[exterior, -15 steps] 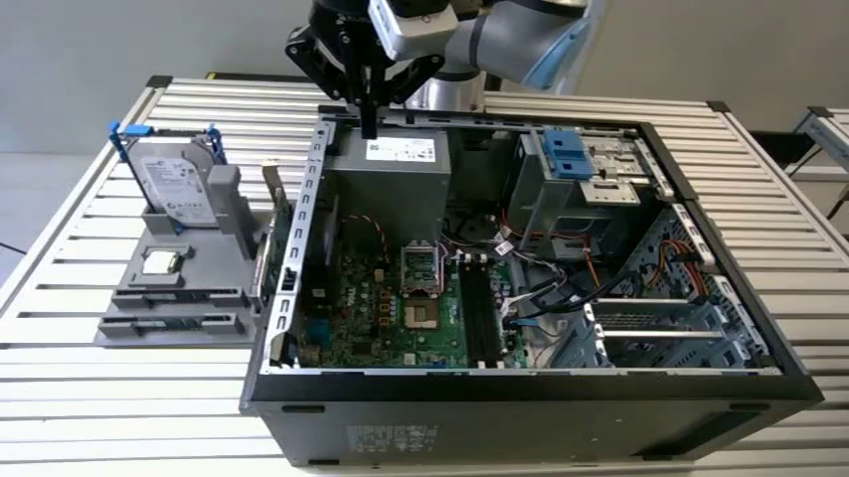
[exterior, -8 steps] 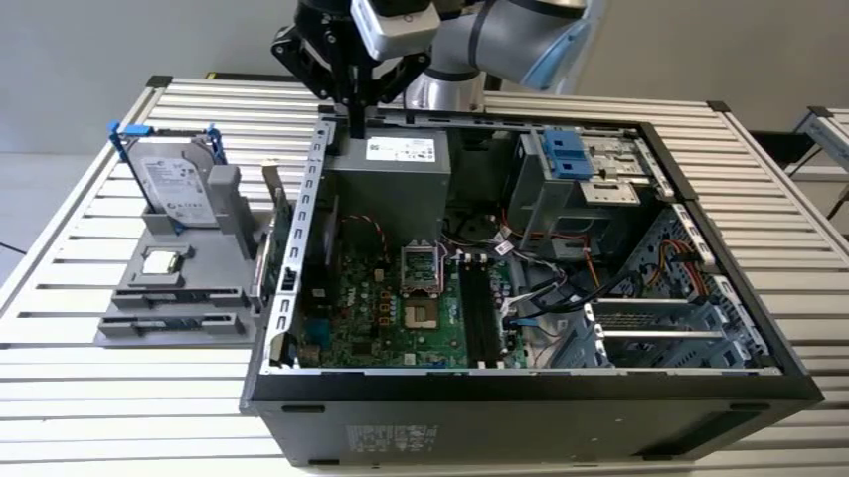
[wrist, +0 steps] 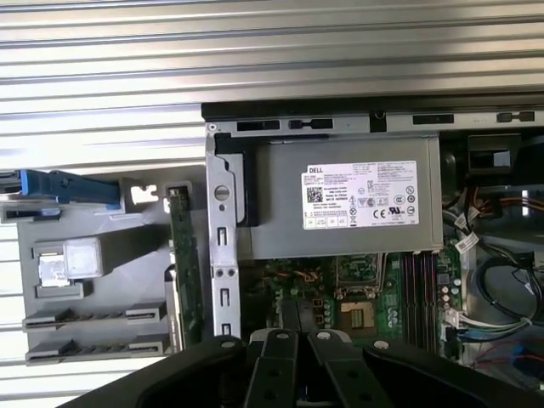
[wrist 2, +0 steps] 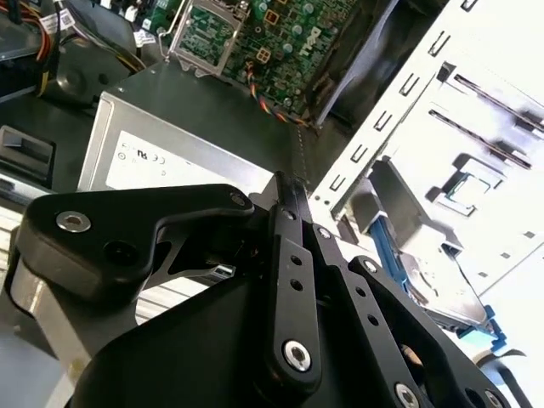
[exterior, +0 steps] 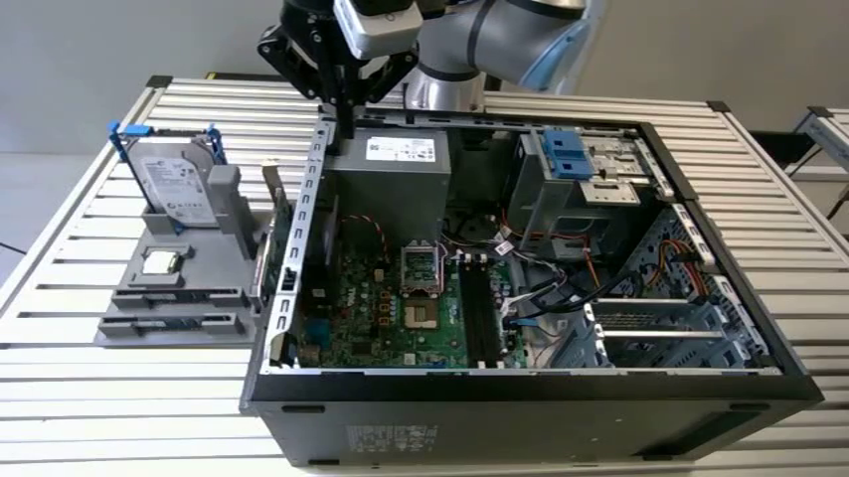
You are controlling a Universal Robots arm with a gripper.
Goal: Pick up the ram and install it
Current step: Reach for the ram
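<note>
My gripper [exterior: 345, 127] hangs from the arm over the far corner of the open computer case [exterior: 284, 298], at the exterior view's left, just above the edge of the grey power supply [exterior: 392, 179]. Its black fingers are shut together with nothing between them, as both wrist views show [wrist 2: 287, 183] [wrist: 289, 308]. The ram is out of view. The motherboard [exterior: 385, 308] lies below in the case, with dark memory slots [exterior: 475, 313] [wrist: 418, 289] beside the processor socket [exterior: 420, 266]. The slots look empty.
A grey holder [exterior: 159, 328] stands outside the case at the exterior view's left, carrying a silver hard drive in a blue frame [exterior: 179, 189] and a small chip [exterior: 162, 261]. A green expansion card [exterior: 273, 258] stands upright between holder and case. Cables and drive bays [exterior: 584, 179] crowd the case's right.
</note>
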